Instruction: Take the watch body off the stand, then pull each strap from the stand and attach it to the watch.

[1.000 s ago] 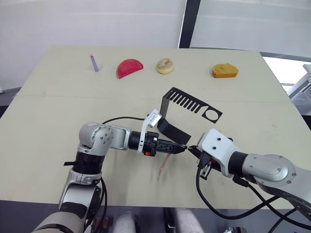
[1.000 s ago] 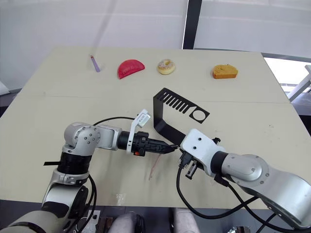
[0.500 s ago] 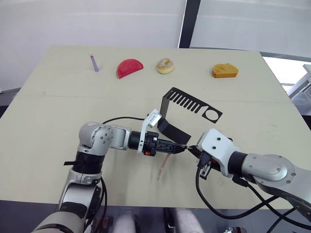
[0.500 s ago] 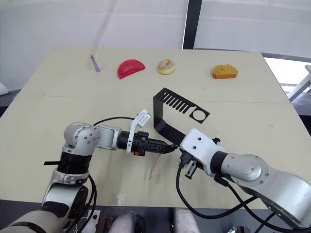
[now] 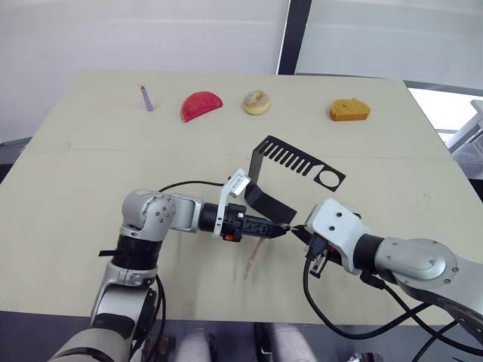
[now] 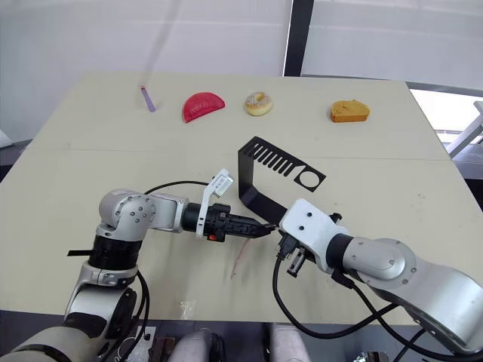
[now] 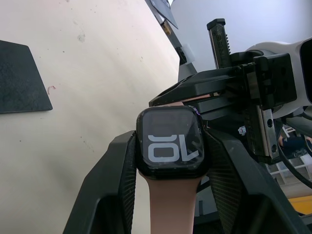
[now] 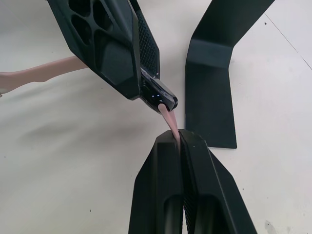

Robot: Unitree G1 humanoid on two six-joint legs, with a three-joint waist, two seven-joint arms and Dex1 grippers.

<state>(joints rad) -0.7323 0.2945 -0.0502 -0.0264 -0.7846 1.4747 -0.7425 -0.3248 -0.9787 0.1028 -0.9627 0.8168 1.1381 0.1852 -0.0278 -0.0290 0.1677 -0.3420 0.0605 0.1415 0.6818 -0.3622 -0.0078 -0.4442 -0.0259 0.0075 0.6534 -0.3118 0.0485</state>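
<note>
My left gripper [image 5: 282, 231] is shut on the watch body [image 7: 170, 141], a small black case with light digits on its screen. One pale pink strap [image 5: 253, 258] hangs from the case down to the table. My right gripper [image 8: 179, 135] is shut on the second pink strap [image 8: 169, 116]. The free end of that strap meets the edge of the watch body [image 8: 158, 95]. The two grippers face each other tip to tip just in front of the stand's flat base [image 5: 269, 204]. The black stand [image 5: 294, 160] is upright, and its slotted arm and ring hole are bare.
Along the table's far side lie a small purple stick [image 5: 146, 98], a red slice [image 5: 200, 105], a doughnut [image 5: 256, 102] and an orange bread piece [image 5: 349, 110]. The table's front edge [image 5: 226, 311] runs close below the grippers.
</note>
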